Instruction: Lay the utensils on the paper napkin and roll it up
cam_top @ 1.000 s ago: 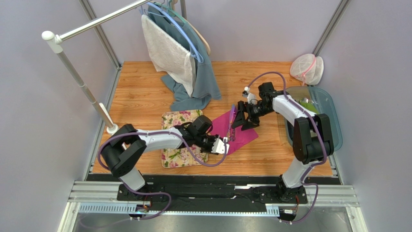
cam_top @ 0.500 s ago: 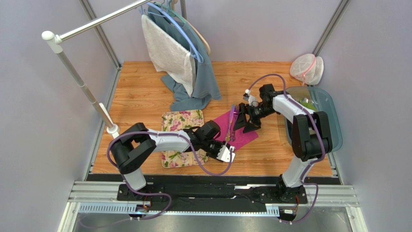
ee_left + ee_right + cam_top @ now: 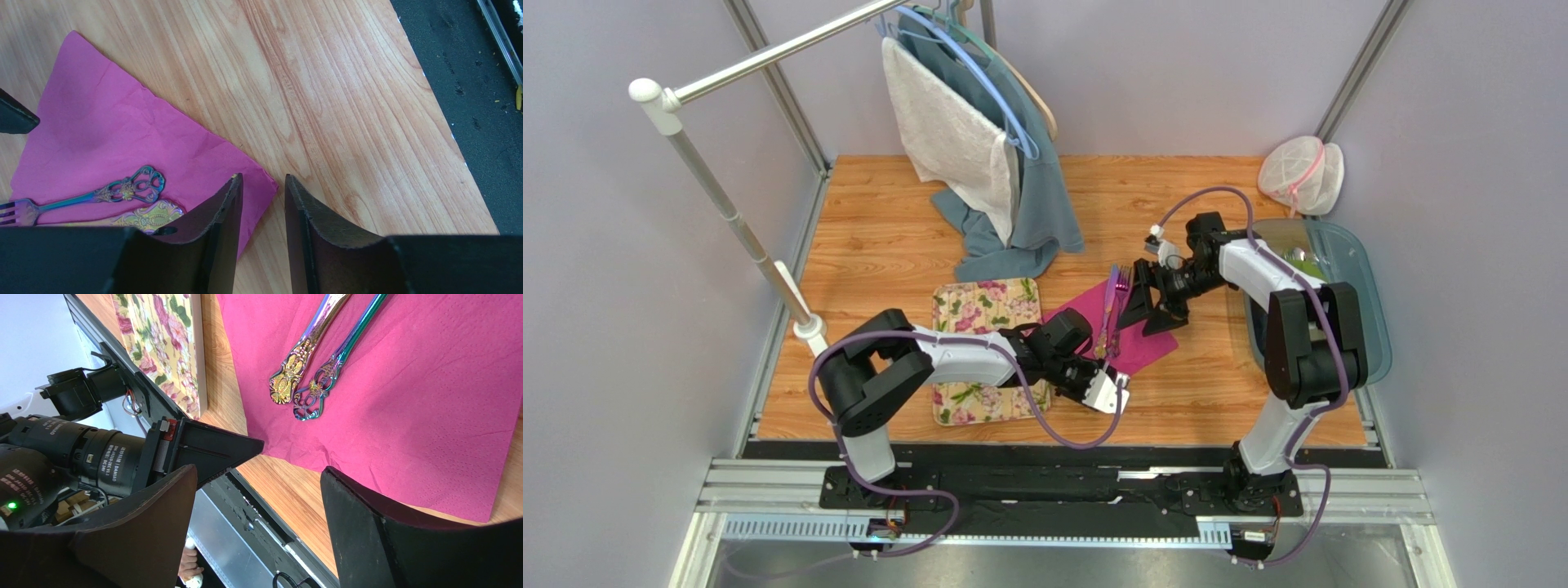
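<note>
Black left hand (image 3: 263, 187), its fingers a narrow gap apart and empty, has shifted over the last second to the near corner of the plain magenta-pink paper napkin (image 3: 123, 135). One finger is over the sheet, the other over the pale wooden surface (image 3: 344, 92). Beyond it, two slim iridescent metal utensils (image 3: 92, 197) lie side by side on the napkin, ornate handles toward this corner. Farther still, the black right hand (image 3: 259, 471) hangs at the napkin's far edge as before, fingers wide apart, holding nothing. Placing appears complete. The left hand's new position suggests rolling will begin from this corner, which is not yet pinched.
</note>
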Controlling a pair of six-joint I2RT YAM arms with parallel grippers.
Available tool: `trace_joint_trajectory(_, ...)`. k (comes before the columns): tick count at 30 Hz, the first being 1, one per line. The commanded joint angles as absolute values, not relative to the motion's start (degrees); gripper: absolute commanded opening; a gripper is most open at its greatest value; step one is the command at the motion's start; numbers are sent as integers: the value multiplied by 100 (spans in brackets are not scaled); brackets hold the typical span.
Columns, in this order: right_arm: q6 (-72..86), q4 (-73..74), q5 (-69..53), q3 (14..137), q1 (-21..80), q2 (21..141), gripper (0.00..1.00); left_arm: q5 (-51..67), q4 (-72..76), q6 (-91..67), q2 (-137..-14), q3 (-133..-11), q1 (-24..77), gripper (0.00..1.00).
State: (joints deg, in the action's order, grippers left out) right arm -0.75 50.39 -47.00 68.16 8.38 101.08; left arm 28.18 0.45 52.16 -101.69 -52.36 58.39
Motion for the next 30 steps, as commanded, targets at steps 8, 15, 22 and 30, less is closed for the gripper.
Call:
trace_joint_trajectory(8,-220,5071,-4896,6768,712,10037,78,3005,185,5080,-10283,-5642,5968,14)
trace_joint_trajectory(15,-290,5176,-4887,6706,607,9967,78,3375,-297,4729,-10187,-5941,6082,0)
trace_joint_trajectory(22,-378,5300,-4930,6662,466,9975,78,3525,-984,4492,-10230,-6363,6091,0)
trace_joint_trajectory(30,-396,5344,-4896,6653,343,9861,77,3234,-1546,4121,-10634,-7356,5907,0)
